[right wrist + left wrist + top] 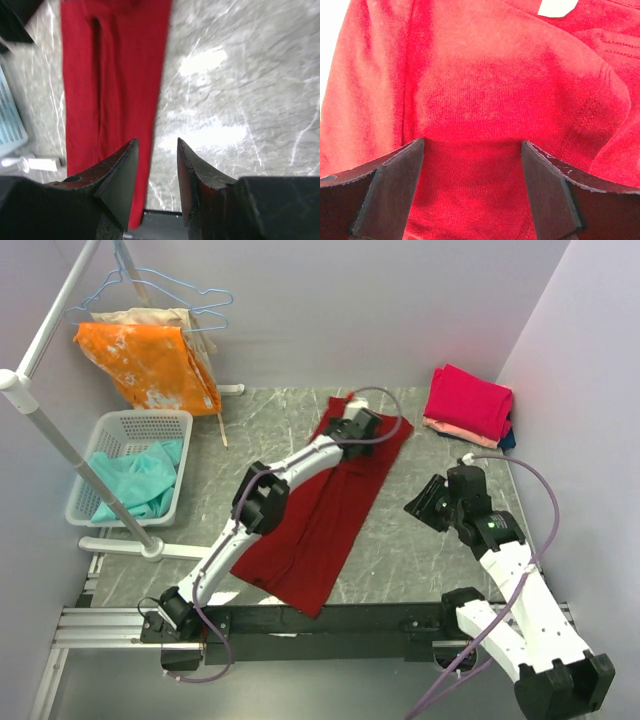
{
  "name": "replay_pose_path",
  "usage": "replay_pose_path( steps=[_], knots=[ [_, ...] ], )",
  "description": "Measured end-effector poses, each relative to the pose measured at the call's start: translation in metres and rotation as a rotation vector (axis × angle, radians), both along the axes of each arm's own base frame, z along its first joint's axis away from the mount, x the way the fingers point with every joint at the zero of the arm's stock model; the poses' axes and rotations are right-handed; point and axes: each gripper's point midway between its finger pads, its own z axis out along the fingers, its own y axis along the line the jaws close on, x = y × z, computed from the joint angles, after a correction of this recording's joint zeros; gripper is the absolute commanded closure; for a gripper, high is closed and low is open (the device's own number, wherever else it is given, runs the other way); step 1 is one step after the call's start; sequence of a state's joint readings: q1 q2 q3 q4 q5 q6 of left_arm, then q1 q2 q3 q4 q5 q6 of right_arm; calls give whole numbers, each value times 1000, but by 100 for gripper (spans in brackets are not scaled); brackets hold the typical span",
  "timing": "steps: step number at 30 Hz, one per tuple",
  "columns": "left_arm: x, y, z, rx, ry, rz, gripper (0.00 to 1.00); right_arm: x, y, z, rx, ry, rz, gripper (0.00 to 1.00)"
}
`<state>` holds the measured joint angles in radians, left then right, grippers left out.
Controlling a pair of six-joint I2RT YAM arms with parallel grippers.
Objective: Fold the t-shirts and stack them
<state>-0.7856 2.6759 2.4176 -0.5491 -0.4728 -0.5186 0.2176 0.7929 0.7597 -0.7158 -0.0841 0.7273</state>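
Grey marbled surface between lilac walls: a maroon t-shirt, folded lengthwise into a long strip, lies slantwise across the middle. The left gripper sits low over the strip's far end, released, its fingers spread wide with cloth bulging between them. The right gripper hovers above bare stone near the strip's right edge, partly parted and holding nothing. In the far right corner a bright pink t-shirt lies folded over a peach t-shirt and a dark blue t-shirt. A teal t-shirt fills a white basket at left, below an orange cloth draped on a rack.
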Motion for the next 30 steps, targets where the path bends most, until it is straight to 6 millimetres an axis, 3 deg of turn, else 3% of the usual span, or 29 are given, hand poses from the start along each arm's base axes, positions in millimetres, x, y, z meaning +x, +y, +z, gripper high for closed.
replay_pose_path(
  steps=[8, 14, 18, 24, 27, 30],
  knots=[
    [64, 96, 1, -14, -14, 252, 19, -6, 26, -22, -33, 90, 122, 58],
    [86, 140, 1, -65, 0, 347, 16, -11, 44, -40, -63, 157, 213, 59],
    [87, 146, 6, -105, 28, 319, 10, -14, 64, -43, -101, 184, 308, 59],
    [73, 136, 27, -171, 56, 183, 3, -5, 110, -41, -163, 189, 468, 60],
    [73, 130, 65, -201, 10, 139, 2, -9, 138, -56, -211, 224, 555, 61],
    [71, 132, 116, -220, -61, 123, 2, -20, 159, -76, -269, 269, 627, 64]
  ],
)
